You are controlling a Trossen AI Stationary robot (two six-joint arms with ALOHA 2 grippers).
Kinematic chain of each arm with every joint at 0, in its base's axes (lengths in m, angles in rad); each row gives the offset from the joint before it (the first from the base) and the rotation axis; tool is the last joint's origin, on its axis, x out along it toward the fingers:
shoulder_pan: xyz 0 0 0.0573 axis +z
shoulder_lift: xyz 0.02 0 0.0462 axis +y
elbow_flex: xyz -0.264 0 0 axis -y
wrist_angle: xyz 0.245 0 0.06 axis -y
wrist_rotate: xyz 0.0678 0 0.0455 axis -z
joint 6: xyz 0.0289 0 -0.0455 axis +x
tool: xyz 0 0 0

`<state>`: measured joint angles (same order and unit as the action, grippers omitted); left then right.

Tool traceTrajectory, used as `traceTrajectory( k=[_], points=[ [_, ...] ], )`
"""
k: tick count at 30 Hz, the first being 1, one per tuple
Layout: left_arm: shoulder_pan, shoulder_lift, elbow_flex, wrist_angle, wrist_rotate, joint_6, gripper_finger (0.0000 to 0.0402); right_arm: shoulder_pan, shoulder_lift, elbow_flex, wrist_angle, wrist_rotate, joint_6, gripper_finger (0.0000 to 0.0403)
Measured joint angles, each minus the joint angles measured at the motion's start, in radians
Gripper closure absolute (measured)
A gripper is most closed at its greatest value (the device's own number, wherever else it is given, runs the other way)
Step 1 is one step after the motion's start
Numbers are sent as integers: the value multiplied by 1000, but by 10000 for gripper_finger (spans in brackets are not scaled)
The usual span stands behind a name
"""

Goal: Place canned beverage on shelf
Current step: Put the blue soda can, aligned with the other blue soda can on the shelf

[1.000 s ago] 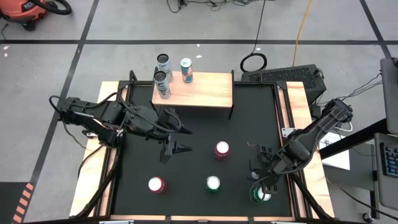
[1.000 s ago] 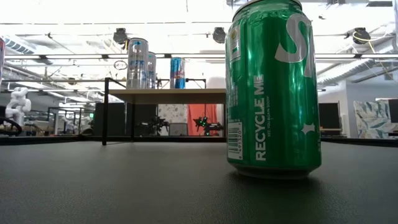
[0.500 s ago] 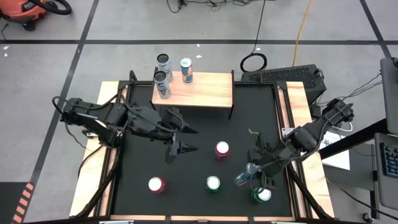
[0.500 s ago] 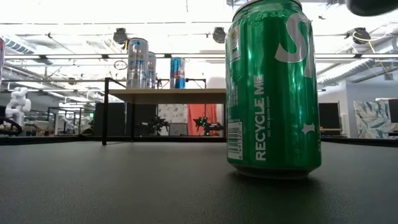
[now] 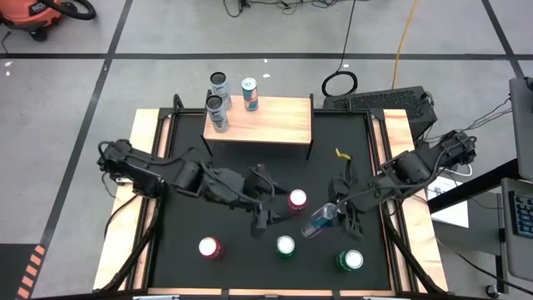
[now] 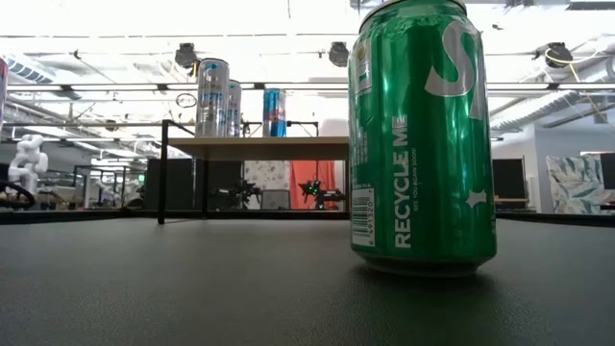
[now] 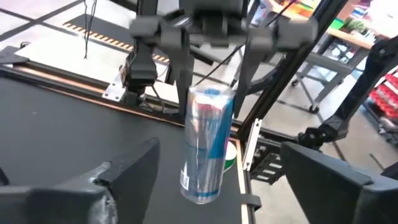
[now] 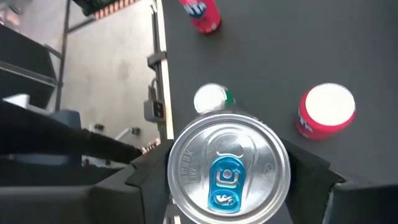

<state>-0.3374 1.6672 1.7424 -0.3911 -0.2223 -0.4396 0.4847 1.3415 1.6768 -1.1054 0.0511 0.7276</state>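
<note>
A slim silver-and-blue can (image 5: 320,222) hangs tilted above the table's middle right, with my right gripper (image 5: 340,208) shut on it. My left gripper (image 5: 267,204) stands open just to its left, fingers pointing toward the can (image 7: 205,149) without touching it. The shelf (image 5: 271,125), a light-wood board on black legs, stands at the far edge and carries three upright cans (image 5: 218,112). On the black mat, resting on their bases, are two red cans (image 5: 297,200) (image 5: 210,247) and two green cans (image 5: 286,246) (image 5: 350,260). My right gripper pinches the can's upper end (image 7: 211,98) between its two fingers (image 7: 180,59), one on each side, just below the lid (image 8: 228,168). The fingers come from above, slanting down. The can hangs below them, tilted and lifted clear of the mat.
The low view is filled by a green can (image 6: 423,135), with the shelf (image 6: 255,147) behind it. The right half of the shelf board is bare. The mat's wooden border (image 5: 141,217) runs along both sides.
My right gripper has risen from the near right corner and gone toward the table's middle with the silver-and-blue can, which is now lifted clear and tilted. My left gripper has gone toward the table's right edge, closer to that can.
</note>
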Motion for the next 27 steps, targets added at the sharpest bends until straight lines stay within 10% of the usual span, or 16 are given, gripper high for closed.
traceTrajectory(
  k=[5,27],
  points=[
    [3,27,0,17,-8,-59,7,-30,0,32,10,-1,-14,179],
    [86,71,-1,98,156,-25,6,-113,0,49,155,-4,-14,179]
  ],
)
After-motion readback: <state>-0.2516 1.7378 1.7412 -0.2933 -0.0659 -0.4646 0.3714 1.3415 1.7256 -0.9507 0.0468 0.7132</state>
